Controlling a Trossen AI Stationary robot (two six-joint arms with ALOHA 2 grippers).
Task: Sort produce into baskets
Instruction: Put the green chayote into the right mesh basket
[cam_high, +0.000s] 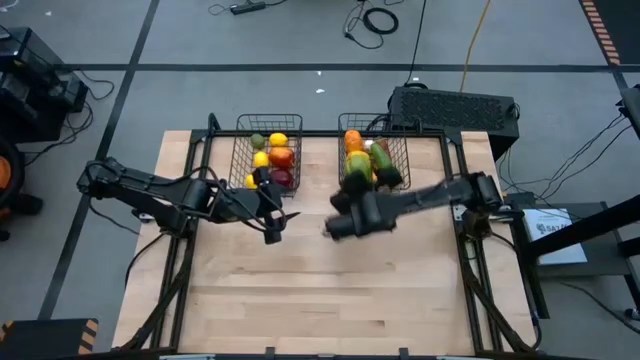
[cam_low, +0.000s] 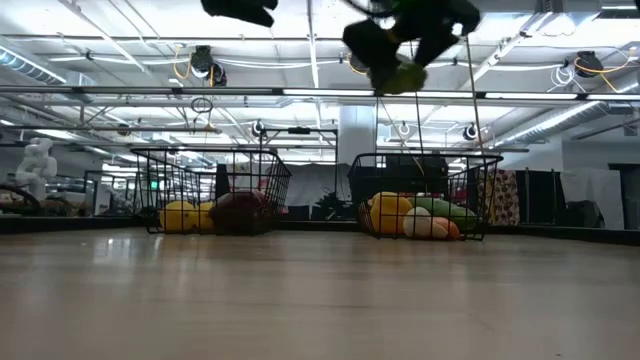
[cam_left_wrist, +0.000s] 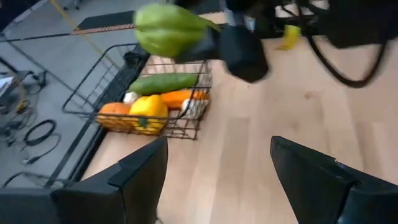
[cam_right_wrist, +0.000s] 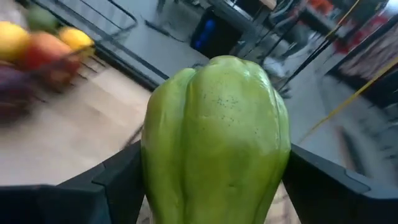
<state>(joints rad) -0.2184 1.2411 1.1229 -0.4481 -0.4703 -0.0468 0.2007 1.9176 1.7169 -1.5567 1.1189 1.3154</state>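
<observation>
My right gripper (cam_right_wrist: 211, 186) is clamped on a green pepper (cam_right_wrist: 214, 137), held high above the table (cam_high: 330, 300) just in front of the right basket (cam_high: 400, 165) — that one's got orange, yellow, green and white pieces in it. Left gripper (cam_left_wrist: 217, 168) has its fingers spread with nothing between them, hovering by the left basket (cam_high: 240, 150), which holds lemons (cam_high: 278, 140) and red fruit.

Under me lies a pale wooden table (cam_high: 330, 290) on a grey floor (cam_high: 300, 35) marked with dark tape lines. Beyond its far edge I see a black case (cam_high: 455, 108), loose cables (cam_high: 375, 20) and a yellow cord (cam_high: 478, 40).
</observation>
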